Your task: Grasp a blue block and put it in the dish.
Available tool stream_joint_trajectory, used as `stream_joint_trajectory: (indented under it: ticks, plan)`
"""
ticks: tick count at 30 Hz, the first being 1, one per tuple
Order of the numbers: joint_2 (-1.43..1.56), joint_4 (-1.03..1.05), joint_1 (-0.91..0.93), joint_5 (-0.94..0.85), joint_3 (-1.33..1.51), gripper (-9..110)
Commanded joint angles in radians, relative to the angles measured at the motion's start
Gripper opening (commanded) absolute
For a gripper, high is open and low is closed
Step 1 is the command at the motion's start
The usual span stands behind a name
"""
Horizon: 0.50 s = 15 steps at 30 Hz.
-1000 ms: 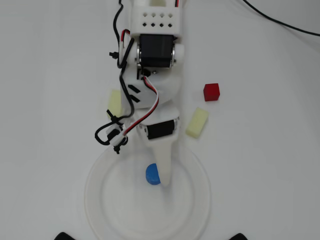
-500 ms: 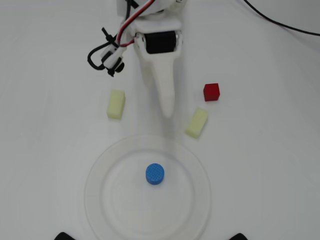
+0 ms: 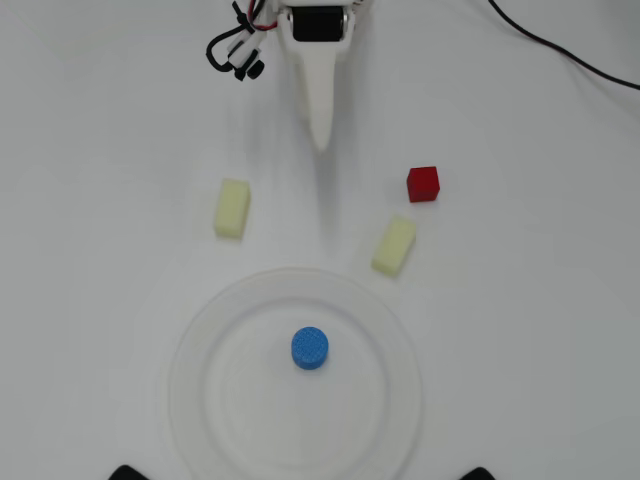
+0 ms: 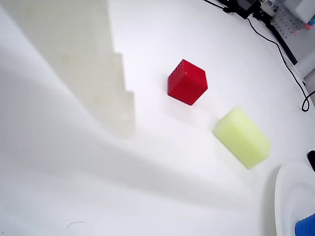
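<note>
The blue block (image 3: 310, 348), a short round cylinder, stands near the middle of the large white dish (image 3: 192, 372) at the bottom centre of the overhead view. My white gripper (image 3: 321, 138) hangs near the top of that view, well away from the dish. Its jaws are together and hold nothing. In the wrist view the gripper (image 4: 124, 133) fills the left side, its stepped finger (image 4: 93, 64) pointing down. The dish's rim (image 4: 285, 196) and an edge of the blue block (image 4: 307, 227) show at the bottom right corner.
A red cube (image 3: 423, 184) (image 4: 187, 82) lies to the gripper's right in the overhead view. One pale yellow block (image 3: 394, 246) (image 4: 242, 138) lies just below it, near the dish's rim. Another yellow block (image 3: 232, 208) lies to the left. A black cable (image 3: 560, 50) crosses the top right.
</note>
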Motion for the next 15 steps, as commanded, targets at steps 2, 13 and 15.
stream_joint_trajectory:
  ticks: [2, 13, 15]
  plan:
    - [0.270, 0.055, 0.003, 0.011, 0.166, 44]
    - [0.617, 0.193, 0.025, -0.034, 0.373, 39]
    - [0.617, 0.192, 0.015, -0.026, 0.402, 38]
